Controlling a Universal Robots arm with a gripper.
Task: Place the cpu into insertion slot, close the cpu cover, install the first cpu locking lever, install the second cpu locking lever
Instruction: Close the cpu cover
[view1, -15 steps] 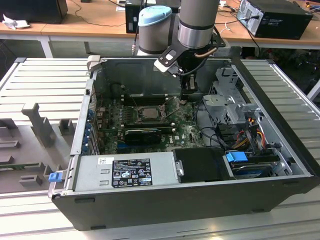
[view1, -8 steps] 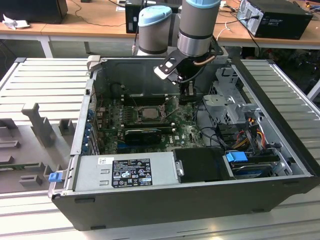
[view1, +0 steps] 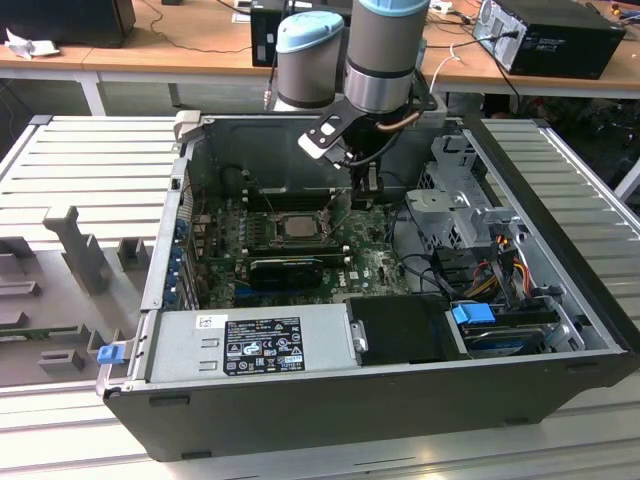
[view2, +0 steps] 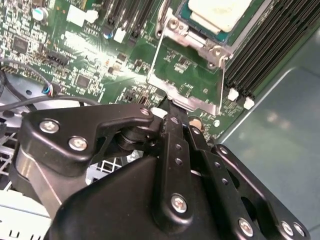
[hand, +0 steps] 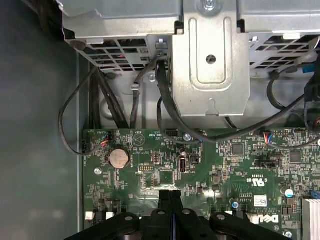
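Gripper (view2: 172, 106) clenched on the free edge of the raised cpu cover (view2: 196, 101), a thin frame I judge stiff and light, best held at that lip; the fragile cpu (view2: 217, 10) lies in the insertion slot (view2: 197, 36).

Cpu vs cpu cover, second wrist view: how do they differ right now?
The cpu is a solid square with a pale metal top; the cpu cover is a thin silver frame, green motherboard showing through its middle. The cpu sits flat in the insertion slot; the cpu cover is swung open, clear of the cpu. Both are metal and squarish.
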